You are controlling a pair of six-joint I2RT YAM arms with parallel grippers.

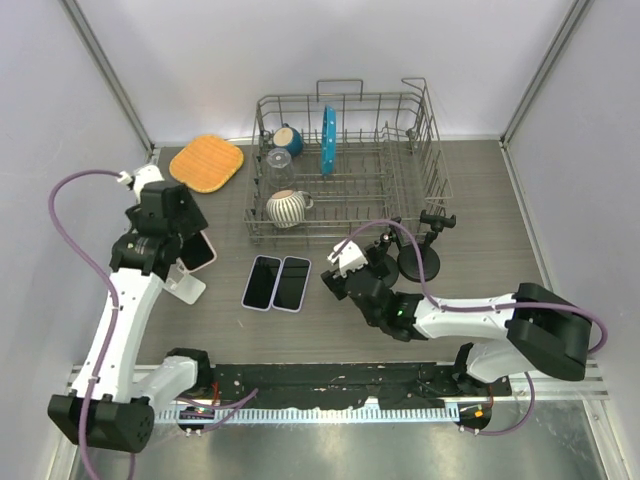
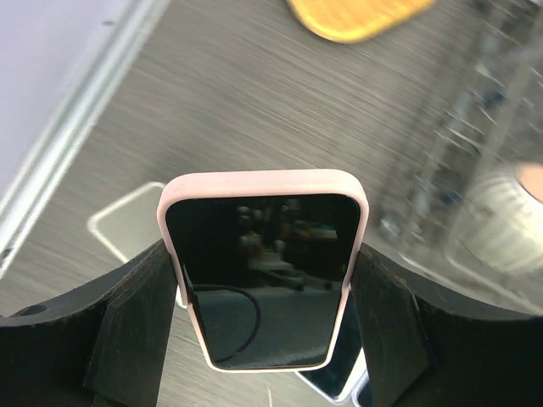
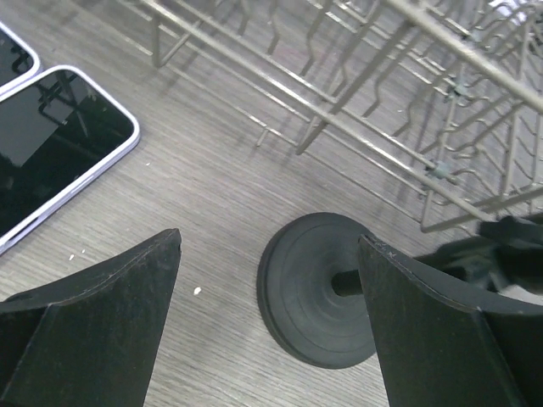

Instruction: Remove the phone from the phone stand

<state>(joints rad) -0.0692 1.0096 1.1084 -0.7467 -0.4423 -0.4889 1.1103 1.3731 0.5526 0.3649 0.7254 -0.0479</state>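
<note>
- Where the left fingers (image 2: 127, 322) meet the phone (image 2: 263, 271), we see one black finger pressed against each long edge of its pink case. The grip is closed on the phone, and the dark screen faces the wrist camera.
- We place the phone left of the dish rack (image 1: 435, 160), nearer the arm bases than the rack's front. It is tilted above the white phone stand (image 1: 186, 289); we cannot tell whether its lower edge rests on the stand.
- We see the right fingers (image 3: 93, 322) spread wide with nothing between them. They hang over a black round-footed stand (image 3: 318, 292) on the desk (image 1: 480, 220), just in front of the rack's right front corner.
- One dark phone (image 1: 262, 282) and a second phone (image 1: 292, 284) lie flat, side by side, just in front of the rack's left half.
- We find an orange pad (image 1: 207, 163) just left of the rack's rear left corner.
- Inside the rack we note a blue mug (image 1: 287, 137), a clear glass (image 1: 279, 160), an upright blue plate (image 1: 328, 140) and a ribbed mug (image 1: 288, 207).
</note>
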